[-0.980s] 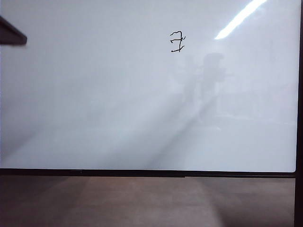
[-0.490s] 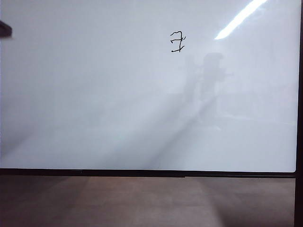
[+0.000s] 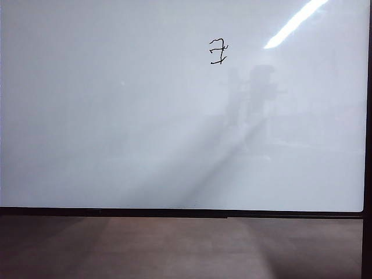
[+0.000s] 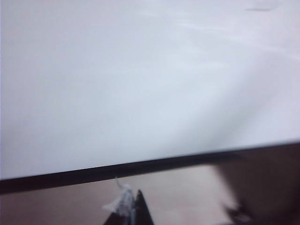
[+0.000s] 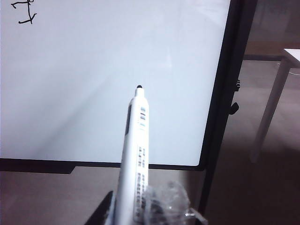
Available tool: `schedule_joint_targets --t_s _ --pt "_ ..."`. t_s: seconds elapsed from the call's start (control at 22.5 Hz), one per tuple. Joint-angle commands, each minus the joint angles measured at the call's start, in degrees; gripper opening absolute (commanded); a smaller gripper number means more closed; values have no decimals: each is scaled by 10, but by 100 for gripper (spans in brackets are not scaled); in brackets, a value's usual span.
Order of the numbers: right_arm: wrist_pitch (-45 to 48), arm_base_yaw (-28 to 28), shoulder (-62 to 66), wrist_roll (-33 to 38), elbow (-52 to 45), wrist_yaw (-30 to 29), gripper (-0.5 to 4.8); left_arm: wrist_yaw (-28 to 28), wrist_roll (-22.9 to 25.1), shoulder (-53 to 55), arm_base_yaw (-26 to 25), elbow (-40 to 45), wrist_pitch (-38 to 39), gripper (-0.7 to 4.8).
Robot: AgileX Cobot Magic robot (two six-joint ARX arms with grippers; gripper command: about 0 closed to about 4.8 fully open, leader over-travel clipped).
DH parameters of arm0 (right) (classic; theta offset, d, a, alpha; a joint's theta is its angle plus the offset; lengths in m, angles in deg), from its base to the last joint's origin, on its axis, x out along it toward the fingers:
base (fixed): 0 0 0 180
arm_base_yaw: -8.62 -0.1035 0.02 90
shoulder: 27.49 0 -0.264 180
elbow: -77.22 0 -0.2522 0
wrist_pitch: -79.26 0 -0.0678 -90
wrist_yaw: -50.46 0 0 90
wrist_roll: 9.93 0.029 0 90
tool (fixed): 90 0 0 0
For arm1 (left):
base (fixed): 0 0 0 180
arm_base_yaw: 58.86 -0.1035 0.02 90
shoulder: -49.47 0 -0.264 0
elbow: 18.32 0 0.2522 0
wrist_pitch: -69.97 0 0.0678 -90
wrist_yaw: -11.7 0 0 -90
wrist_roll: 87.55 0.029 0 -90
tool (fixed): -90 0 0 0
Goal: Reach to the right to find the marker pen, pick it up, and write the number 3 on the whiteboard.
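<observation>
The whiteboard (image 3: 145, 128) fills most of the exterior view, glossy white inside a thin black frame. The number 3 (image 3: 218, 51) is a small shaky black figure high on the board, right of centre; it also shows in the right wrist view (image 5: 26, 11). Neither gripper shows in the exterior view. My right gripper (image 5: 140, 211) is shut on the marker pen (image 5: 136, 154), a white barrel whose dark tip (image 5: 139, 87) points at the board (image 5: 93, 70) without touching it. My left gripper (image 4: 134, 202) is shut, its dark fingertips meeting with a white scrap stuck to them, below the board's lower frame (image 4: 117, 169).
A black upright of the board's stand (image 5: 225, 108) runs along the board's right edge. Beyond it stands a white table leg (image 5: 269, 112). Brown surface (image 3: 186, 250) lies below the board's bottom frame.
The dark left gripper seen at the exterior view's left edge has slid out of that view. The right gripper and pen have not moved.
</observation>
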Motion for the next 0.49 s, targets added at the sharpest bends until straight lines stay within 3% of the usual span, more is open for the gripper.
schedule_joint_targets --t_s 0.04,0.18,0.49 --pt "8 0 0 2 2 0 58 13 0 1 -80 4 -9 -5" --pt "8 0 0 2 2 0 58 13 0 1 -102 21 -30 -5" --pt "8 0 0 2 2 0 58 -3 0 1 -101 76 -97 -5"
